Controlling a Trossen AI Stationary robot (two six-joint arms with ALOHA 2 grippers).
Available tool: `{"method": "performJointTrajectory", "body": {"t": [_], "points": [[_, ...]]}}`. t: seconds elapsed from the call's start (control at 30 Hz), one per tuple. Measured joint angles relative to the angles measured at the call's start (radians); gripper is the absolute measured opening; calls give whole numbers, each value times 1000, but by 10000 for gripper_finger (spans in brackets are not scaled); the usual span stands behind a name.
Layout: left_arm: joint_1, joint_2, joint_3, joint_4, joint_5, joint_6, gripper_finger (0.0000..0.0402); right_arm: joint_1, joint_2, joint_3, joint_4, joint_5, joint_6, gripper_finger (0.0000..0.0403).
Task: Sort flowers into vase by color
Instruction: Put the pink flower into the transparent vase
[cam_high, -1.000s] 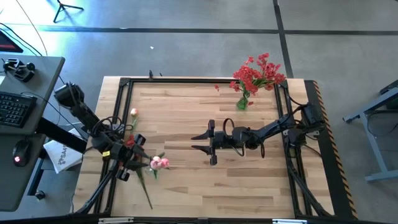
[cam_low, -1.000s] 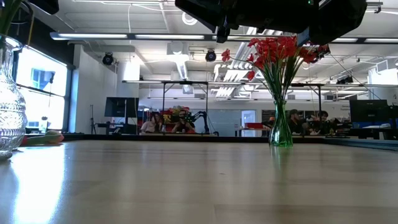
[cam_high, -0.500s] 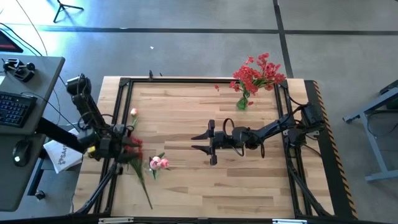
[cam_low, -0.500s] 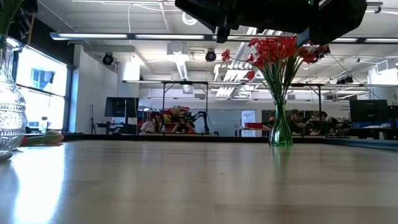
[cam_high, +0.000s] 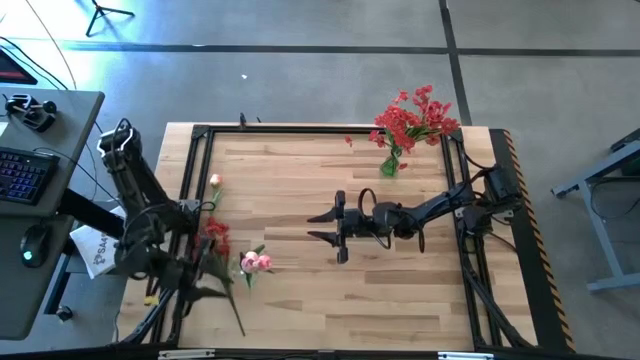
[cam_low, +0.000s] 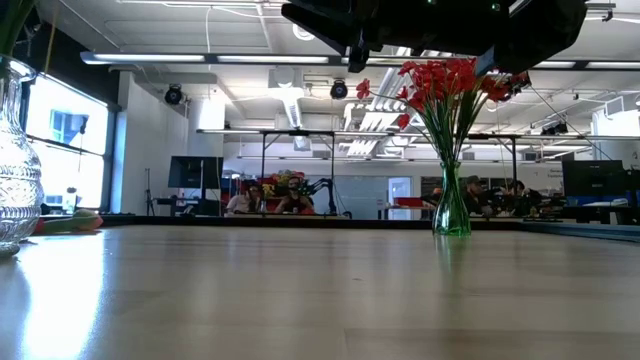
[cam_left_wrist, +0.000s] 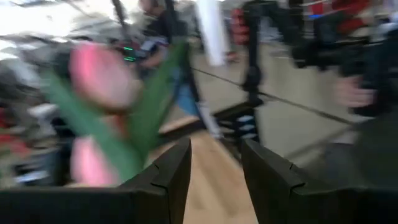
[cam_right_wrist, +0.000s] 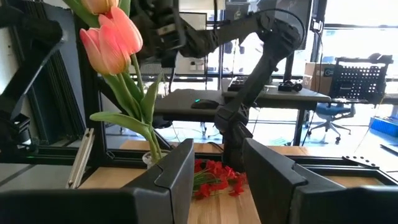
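L arm (cam_high: 135, 215) is sitting at the table's left edge, its gripper (cam_high: 170, 268) just beside a red flower (cam_high: 214, 232); can't tell open or shut. Pink flowers (cam_high: 256, 263) are standing in a clear vase, the red flower's green stem (cam_high: 229, 298) trailing toward the near edge. R gripper (cam_high: 328, 228) is hovering mid-table, fingers spread. Red bouquet (cam_high: 412, 118) is standing in a green vase (cam_high: 390, 163) at the far right.
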Motion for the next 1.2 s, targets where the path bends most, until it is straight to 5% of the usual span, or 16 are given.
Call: {"method": "performJointTrajectory", "body": {"t": [0.23,0.4,0.6,0.87,1.2], "points": [[100,100,61,-13,81,-81,131,0,0,0,0,0,0,134],[158,139,106,-17,-39,-94,131,0,0,0,0,-1,-1,134],[96,142,151,-29,-191,-36,131,0,0,0,-29,-3,-1,134],[-3,142,184,-30,-248,-20,131,0,0,0,-45,-3,6,134],[103,284,220,59,-197,36,131,0,0,0,-42,-2,7,134]]}}
